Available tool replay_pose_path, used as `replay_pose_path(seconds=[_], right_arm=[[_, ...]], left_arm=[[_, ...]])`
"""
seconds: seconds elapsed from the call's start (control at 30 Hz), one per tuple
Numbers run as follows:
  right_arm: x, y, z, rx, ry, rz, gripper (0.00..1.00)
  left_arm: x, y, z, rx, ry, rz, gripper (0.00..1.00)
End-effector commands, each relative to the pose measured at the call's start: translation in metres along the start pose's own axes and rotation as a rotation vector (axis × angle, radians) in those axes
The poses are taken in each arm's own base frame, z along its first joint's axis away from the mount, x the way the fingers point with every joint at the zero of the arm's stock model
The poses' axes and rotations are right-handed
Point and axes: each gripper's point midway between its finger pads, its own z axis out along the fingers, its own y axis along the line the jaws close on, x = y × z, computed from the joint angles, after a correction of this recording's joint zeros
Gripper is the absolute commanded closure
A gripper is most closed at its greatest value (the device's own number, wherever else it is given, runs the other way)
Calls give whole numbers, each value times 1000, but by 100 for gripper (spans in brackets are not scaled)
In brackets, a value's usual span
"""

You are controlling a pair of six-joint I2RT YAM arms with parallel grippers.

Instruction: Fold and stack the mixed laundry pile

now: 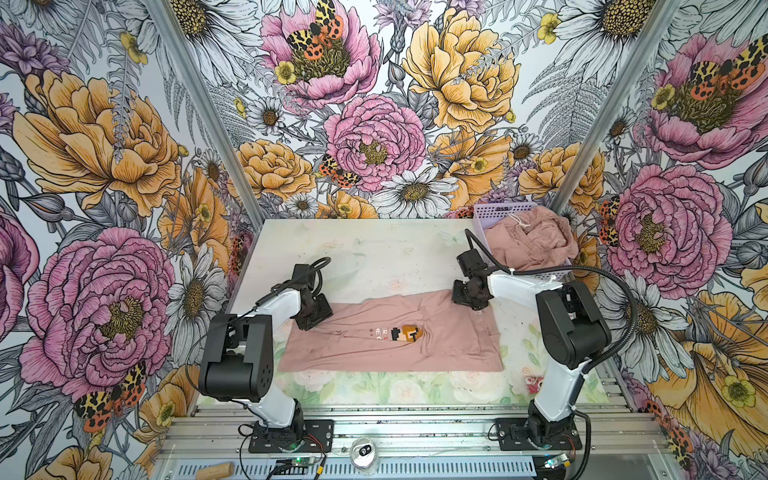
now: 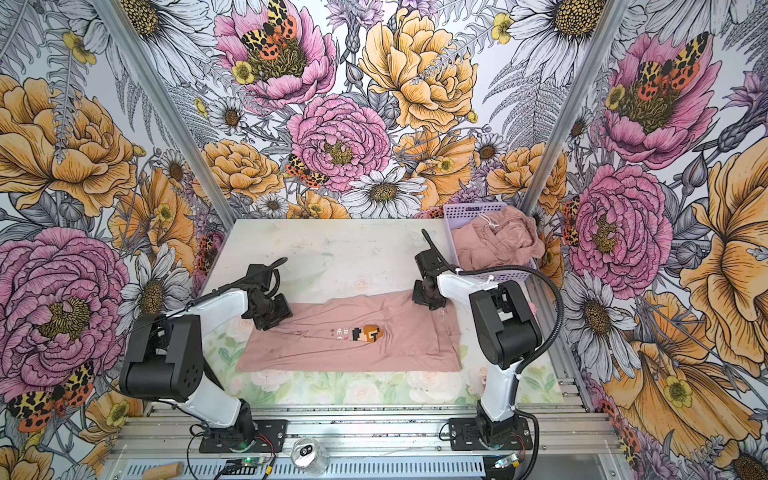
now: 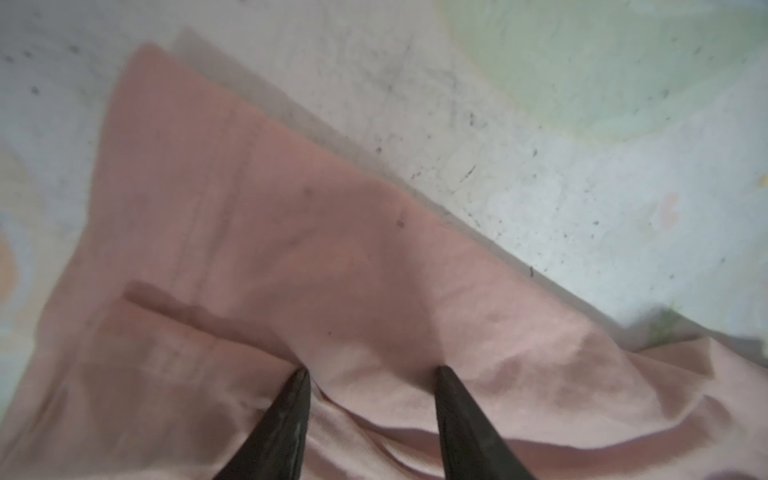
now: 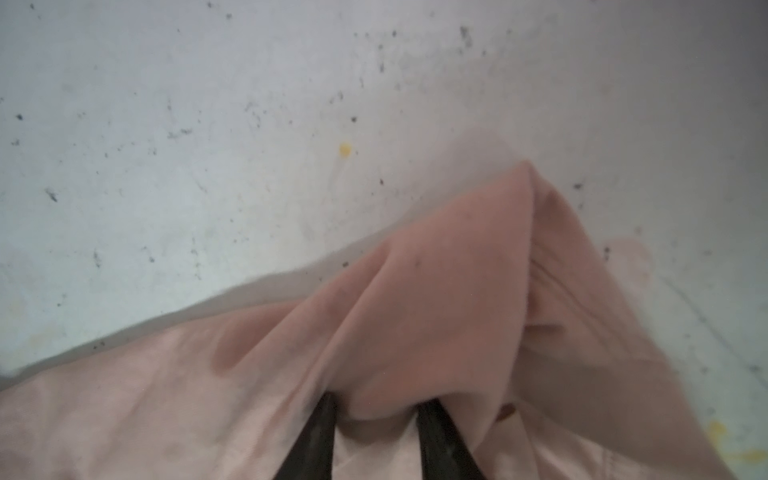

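The right pincer (image 4: 378, 405) grips a bunched fold of a pink garment (image 4: 436, 299), its black fingers (image 4: 316, 440) standing apart around the cloth, which rises in a ridge over the pale, speckled counter (image 4: 166, 145) bearing one yellow spot (image 4: 345, 149).

You have the shirt (image 1: 374, 349) lying spread across the middle of the table (image 1: 353, 249), its length running left to right, nearer the front edge than the back. Your left gripper (image 1: 316, 319) sits at the shirt's far left corner and your right gripper (image 1: 468, 298) at its far right corner. Behind the right gripper, in the table's far right corner, stands the basket (image 1: 490, 212) with a crumpled garment (image 1: 534, 243) in it. Beyond the front edge, a can (image 1: 365, 454) sits near the middle, with a wooden block (image 1: 214, 471) well to its left.
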Motion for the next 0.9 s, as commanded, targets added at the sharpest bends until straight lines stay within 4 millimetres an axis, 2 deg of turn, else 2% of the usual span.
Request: replay_pose_path(seconds=[0.0, 0.2, 0.3, 0.4, 0.5, 0.6, 0.77, 0.87], right_arm=[[-1, -13, 25, 83, 35, -33, 64], [-39, 7, 38, 65, 15, -58, 64], [-60, 24, 47, 35, 11, -80, 64], [-78, 39, 47, 11, 9, -99, 64], [-92, 47, 30, -5, -21, -109, 63], [-99, 51, 3, -15, -45, -136, 61], [-92, 50, -38, -43, -57, -158, 57], [-82, 48, -50, -61, -51, -161, 56]], left_arm=[[8, 27, 18, -88, 53, -28, 49], [-3, 44, 25, -109, 55, -110, 50], [-5, 48, 21, -100, 50, -139, 50], [-10, 47, 10, -79, 29, -150, 46], [-17, 45, -12, -60, -15, -155, 39], [-17, 49, -32, -61, -44, -173, 28], [-7, 67, -48, -128, -53, -188, 16], [-7, 75, -62, -178, -90, -158, 15]])
